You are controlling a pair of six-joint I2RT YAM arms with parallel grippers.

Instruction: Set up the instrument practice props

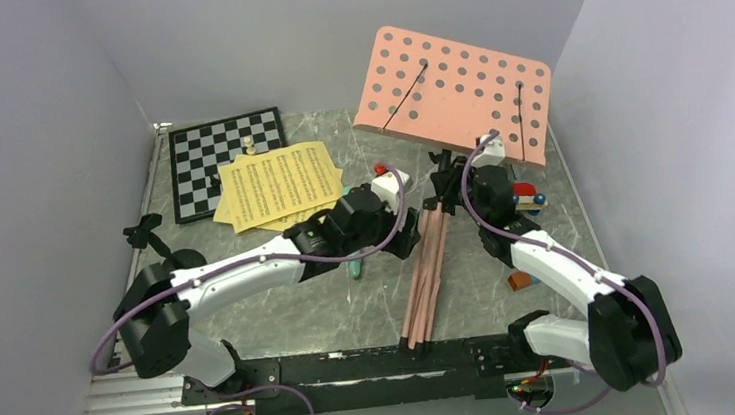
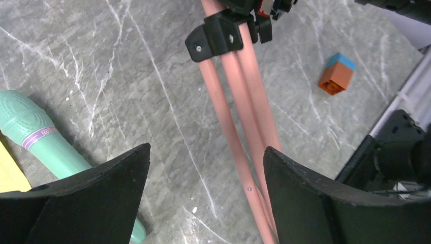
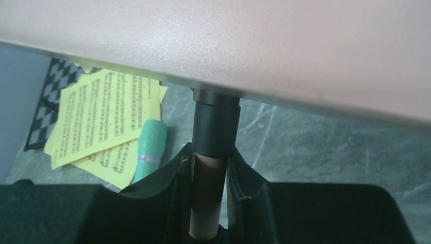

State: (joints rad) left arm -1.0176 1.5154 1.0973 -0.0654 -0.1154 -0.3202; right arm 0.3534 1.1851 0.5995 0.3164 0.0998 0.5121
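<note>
The pink music stand's perforated desk [image 1: 454, 90] tilts up at the back right, and its folded legs [image 1: 427, 272] run toward the near edge. My right gripper [image 3: 207, 168] is shut on the stand's pink pole [image 3: 206, 198], just below the black collar under the desk [image 3: 254, 46]. My left gripper [image 2: 206, 148] hangs open over the table; the legs [image 2: 231, 117] pass close to its right finger. The mint-green tube [image 2: 45, 140] lies left of it. Yellow sheet-music pages [image 1: 279, 183] lie fanned at the back left. The small black stand [image 1: 150, 237] sits at the left.
A chessboard [image 1: 213, 156] with a pale piece lies at the back left under the pages. An orange and blue block [image 2: 336, 74] lies right of the legs, and more toy blocks [image 1: 527, 194] sit by the right arm. Grey walls close in on both sides.
</note>
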